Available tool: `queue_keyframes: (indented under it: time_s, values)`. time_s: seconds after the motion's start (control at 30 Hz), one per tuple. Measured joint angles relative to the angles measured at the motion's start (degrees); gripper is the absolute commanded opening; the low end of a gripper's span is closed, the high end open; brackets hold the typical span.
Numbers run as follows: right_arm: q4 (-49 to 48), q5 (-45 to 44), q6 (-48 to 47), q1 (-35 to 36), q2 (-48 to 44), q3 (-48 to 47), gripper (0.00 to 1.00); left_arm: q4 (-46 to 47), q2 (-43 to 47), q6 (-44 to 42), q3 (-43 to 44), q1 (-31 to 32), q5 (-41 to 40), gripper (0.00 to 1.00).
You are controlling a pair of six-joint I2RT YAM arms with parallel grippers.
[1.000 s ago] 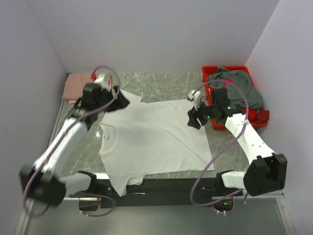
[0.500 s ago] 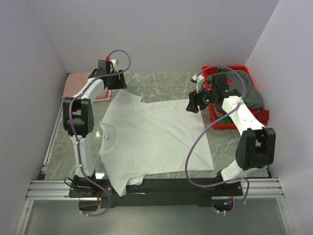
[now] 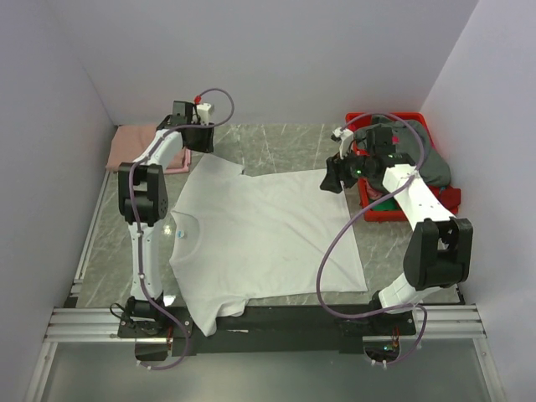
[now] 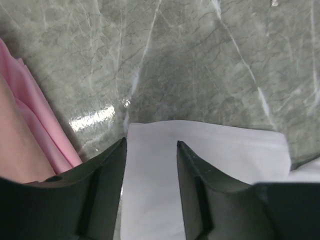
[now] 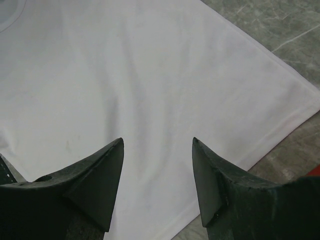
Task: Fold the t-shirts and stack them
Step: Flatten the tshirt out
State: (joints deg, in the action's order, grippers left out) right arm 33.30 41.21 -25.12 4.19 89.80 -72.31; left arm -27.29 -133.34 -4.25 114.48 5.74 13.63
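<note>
A plain white t-shirt (image 3: 260,230) lies spread flat on the marble table, its collar to the left. My left gripper (image 3: 194,138) is at the shirt's far-left sleeve. In the left wrist view the left gripper (image 4: 151,144) is open, and the white sleeve (image 4: 210,150) runs between its dark fingers. My right gripper (image 3: 332,176) hovers over the far-right hem corner. It is open (image 5: 157,140) above the white cloth (image 5: 125,75), with nothing held. A folded salmon-pink t-shirt (image 3: 134,146) lies at the far left, also seen beside the left fingers (image 4: 25,130).
A red plastic bin (image 3: 356,126) stands at the far right with a grey t-shirt (image 3: 406,142) heaped in it and red cloth (image 3: 448,199) at its near end. White walls close in the table. A black strip (image 3: 276,318) runs along the near edge.
The left arm has swung and stretched toward the far-left sleeve, and is still moving. The right gripper has moved a little farther back, to the shirt's far-right corner.
</note>
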Motion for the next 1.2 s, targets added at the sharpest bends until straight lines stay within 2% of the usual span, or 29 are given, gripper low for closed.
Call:
queue_keyframes:
  time_s: [0.1, 0.3, 0.83, 1.03, 1.2]
  values:
    - [0.1, 0.5, 0.0, 0.0, 0.3, 0.0, 0.64, -0.5, -2.5, -1.4, 2.0, 0.0, 0.0, 0.43]
    - [0.2, 0.6, 0.0, 0.0, 0.5, 0.4, 0.64, -2.1, -6.4, -2.9, 4.1, 0.0, -0.5, 0.42]
    - [0.4, 1.5, 0.0, -0.5, 0.6, 0.4, 0.64, -2.4, -7.1, -3.7, 4.8, 0.0, -3.4, 0.41]
    - [0.4, 1.7, 0.0, -0.5, 0.7, 0.4, 0.64, -2.5, -8.0, -3.6, 6.2, 0.0, -3.3, 0.32]
    - [0.5, 1.5, -0.1, -0.7, 0.9, 0.4, 0.64, -2.5, -8.1, -3.5, 6.2, 0.0, -2.9, 0.16]
